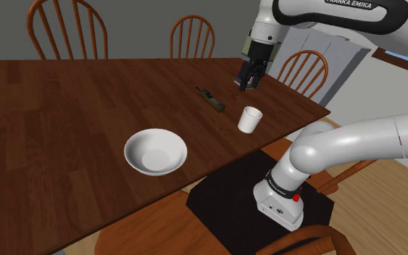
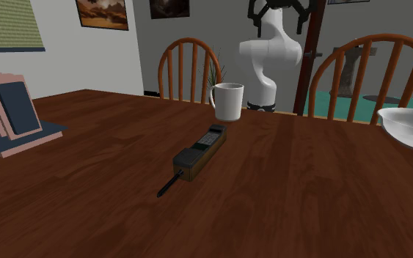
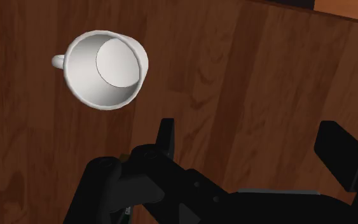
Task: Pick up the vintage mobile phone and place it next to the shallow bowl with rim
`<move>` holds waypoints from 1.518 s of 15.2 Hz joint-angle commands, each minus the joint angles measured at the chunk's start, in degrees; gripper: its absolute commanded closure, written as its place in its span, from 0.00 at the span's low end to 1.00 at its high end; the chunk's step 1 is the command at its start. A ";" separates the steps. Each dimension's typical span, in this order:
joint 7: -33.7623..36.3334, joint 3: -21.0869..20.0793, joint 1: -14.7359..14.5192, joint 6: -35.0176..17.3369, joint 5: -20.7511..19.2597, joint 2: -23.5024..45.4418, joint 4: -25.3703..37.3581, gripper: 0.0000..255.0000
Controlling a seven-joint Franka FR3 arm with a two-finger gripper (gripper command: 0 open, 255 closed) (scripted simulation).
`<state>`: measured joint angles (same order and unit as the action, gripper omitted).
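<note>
Shoulder view: the vintage mobile phone (image 1: pixel 211 99) lies flat on the brown wooden table (image 1: pixel 64 130), off to this view's left of the gripper (image 1: pixel 249 85) and apart from it. The gripper hangs over the table's far right corner, pointing down, with nothing in it. A white mug (image 1: pixel 249 119) stands near the table's edge, closer to the stand (image 1: pixel 224 206) than the gripper is. The shallow white bowl (image 1: pixel 156 152) sits towards the front edge, well apart from the phone. White letters on the arm's upper link read "FRANKA EMIKA".

Second exterior view: the phone (image 2: pixel 201 152) is a dark, blocky handset lying lengthwise, its thin antenna towards the camera and its keypad end towards the mug (image 2: pixel 227 100), which stands just beyond it. The bowl's (image 2: pixel 410 128) rim shows at this view's right edge. No writing can be read on the phone.

Wrist view: the gripper (image 3: pixel 254 143) has its black fingers (image 3: pixel 166 137) spread wide, with bare table (image 3: pixel 234 76) between them. The mug (image 3: pixel 104 70) is seen from above, off to the side of one finger and not touching it
</note>
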<state>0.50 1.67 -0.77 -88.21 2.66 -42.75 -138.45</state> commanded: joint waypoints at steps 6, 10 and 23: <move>-1.05 1.48 1.34 -10.08 -1.67 7.27 -1.19 0.00; -1.76 2.71 2.32 -17.76 -2.69 14.09 -0.70 0.00; -4.28 6.70 4.85 -37.53 -2.98 39.42 9.32 0.00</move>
<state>-3.12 7.85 3.73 -124.38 -0.47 -5.74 -130.58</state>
